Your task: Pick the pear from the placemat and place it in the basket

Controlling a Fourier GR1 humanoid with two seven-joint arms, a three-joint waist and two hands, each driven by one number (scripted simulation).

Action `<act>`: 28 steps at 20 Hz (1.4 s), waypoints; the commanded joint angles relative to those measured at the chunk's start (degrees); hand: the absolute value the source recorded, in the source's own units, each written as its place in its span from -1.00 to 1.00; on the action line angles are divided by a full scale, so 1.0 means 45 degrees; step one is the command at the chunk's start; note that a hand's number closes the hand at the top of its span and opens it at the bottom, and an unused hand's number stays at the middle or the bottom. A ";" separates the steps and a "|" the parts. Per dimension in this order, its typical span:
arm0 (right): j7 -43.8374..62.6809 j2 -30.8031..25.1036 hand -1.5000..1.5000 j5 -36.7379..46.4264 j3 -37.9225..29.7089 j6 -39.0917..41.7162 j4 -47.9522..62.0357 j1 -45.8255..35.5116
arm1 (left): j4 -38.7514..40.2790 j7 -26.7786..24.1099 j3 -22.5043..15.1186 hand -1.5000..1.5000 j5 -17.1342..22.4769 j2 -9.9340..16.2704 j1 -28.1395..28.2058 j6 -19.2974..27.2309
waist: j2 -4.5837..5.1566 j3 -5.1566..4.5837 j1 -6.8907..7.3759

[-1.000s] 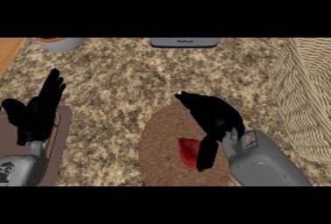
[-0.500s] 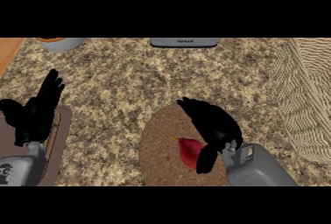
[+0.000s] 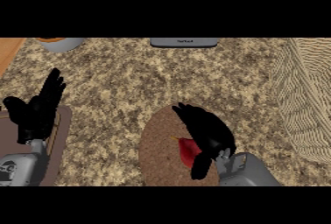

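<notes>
The red pear (image 3: 187, 151) lies on the oval brown placemat (image 3: 157, 144) at the lower middle of the counter. My right hand (image 3: 210, 131) hovers just over it, fingers stretched toward the far left and thumb pointing down beside the fruit's near right side. The hand covers the pear's right part, and its fingers are not curled round the fruit. The woven basket (image 3: 307, 100) stands along the right edge, a little to the right of that hand. My left hand (image 3: 35, 116) rests open at the left, fingers up.
A brown board (image 3: 61, 127) lies under the left hand. At the back stand a grey bowl (image 3: 61, 43) with something orange in it and a flat grey device (image 3: 184, 42). Speckled countertop stretches between the placemat and the basket.
My right hand has drawn back toward the near edge and now sits over the pear, covering more of it. The left hand has barely shifted.
</notes>
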 commanded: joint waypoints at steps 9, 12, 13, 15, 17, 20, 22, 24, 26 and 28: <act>-0.1683 0.0057 -1.00 0.2113 -0.0280 -0.0528 0.1292 0.0842 | 0.0040 -0.0124 0.0547 0.00 -0.0263 -0.0275 0.0109 -0.0633 | 0.0003 0.0001 0.0002; -0.1761 0.0677 -1.00 0.2681 -0.0268 -0.0844 0.2181 0.0612 | 0.0357 0.0094 0.0733 0.00 -0.0357 -0.0432 -0.0449 -0.0486 | 0.0008 0.0001 -0.0003; -0.0990 0.0584 -1.00 0.2433 0.0024 0.0010 0.0345 0.1354 | -0.0786 0.0793 0.0129 0.00 -0.0856 -0.0971 -0.0032 0.0225 | -0.0011 0.0002 -0.0020; -0.2273 0.0494 -1.00 0.2893 -0.0548 -0.0729 0.2050 0.0722 | -0.0132 -0.0158 0.0206 0.00 -0.0933 -0.1061 0.0065 -0.0108 | 0.0005 0.0001 0.0004; -0.1472 0.1205 -1.00 0.2903 -0.0606 0.0036 0.2086 0.0372 | -0.0690 -0.0241 0.0523 0.00 -0.0542 -0.0704 0.0705 -0.0816 | -0.0003 0.0000 0.0030; -0.2637 0.0879 -1.00 0.3438 -0.0569 -0.0786 0.2636 0.0835 | -0.0555 -0.0183 0.0763 0.00 -0.0666 -0.0695 0.0619 -0.0756 | 0.0000 0.0001 0.0024; -0.2259 0.1303 -1.00 0.3391 -0.0906 -0.0067 0.2754 0.0244 | 0.0422 -0.0207 0.0953 0.00 -0.0469 -0.0604 -0.0407 -0.1105 | 0.0005 0.0000 0.0003; -0.2326 0.1379 -1.00 0.3565 -0.0942 -0.0054 0.2455 0.0605 | 0.0404 -0.0410 0.1151 0.00 -0.0583 -0.0622 -0.0074 -0.1074 | 0.0001 0.0000 -0.0002; -0.1951 0.1415 -1.00 0.3756 -0.0308 -0.0644 0.2949 0.0715 | 0.0200 -0.0370 0.1184 0.00 -0.0609 -0.0538 0.0062 -0.1107 | 0.0004 0.0000 0.0022; -0.2627 0.1001 -1.00 0.3878 -0.0885 -0.0207 0.2668 0.1048 | -0.0953 0.0713 0.0771 0.00 -0.0812 -0.0895 0.0250 -0.0807 | -0.0004 0.0002 0.0010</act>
